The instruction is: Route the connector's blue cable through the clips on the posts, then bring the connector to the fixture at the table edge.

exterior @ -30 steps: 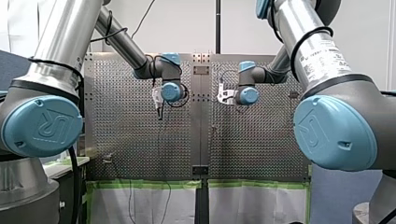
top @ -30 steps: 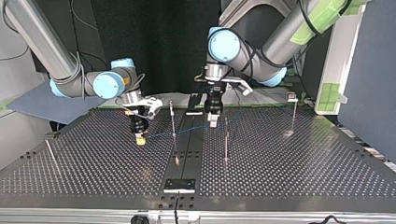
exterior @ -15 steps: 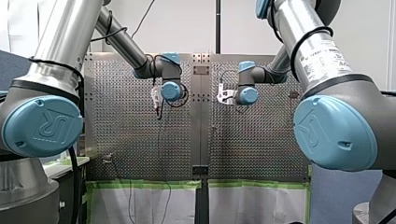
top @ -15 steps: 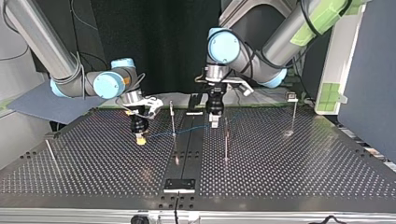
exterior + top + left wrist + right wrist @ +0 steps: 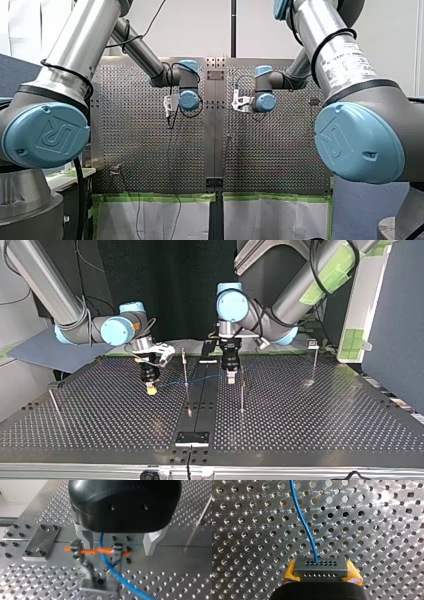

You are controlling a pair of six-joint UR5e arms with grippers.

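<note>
From the front, my left arm (image 5: pixel 75 55) and my right arm (image 5: pixel 335 50) are seen stretched over the table (image 5: pixel 140 150); the fingers cannot be told here.

In the top view, the right gripper (image 5: pixel 150 388) is held low just beside the thin post (image 5: pixel 185 367). The blue cable (image 5: pixel 172 385) is led past that post to the left gripper (image 5: pixel 231 379) on the post's other side.

In the left wrist view, the metal fingers (image 5: pixel 85 538) are spread wide, and the cable is left loose between them.

In the right wrist view, the connector (image 5: pixel 320 566) is squeezed between the yellow pads (image 5: pixel 292 572).
</note>
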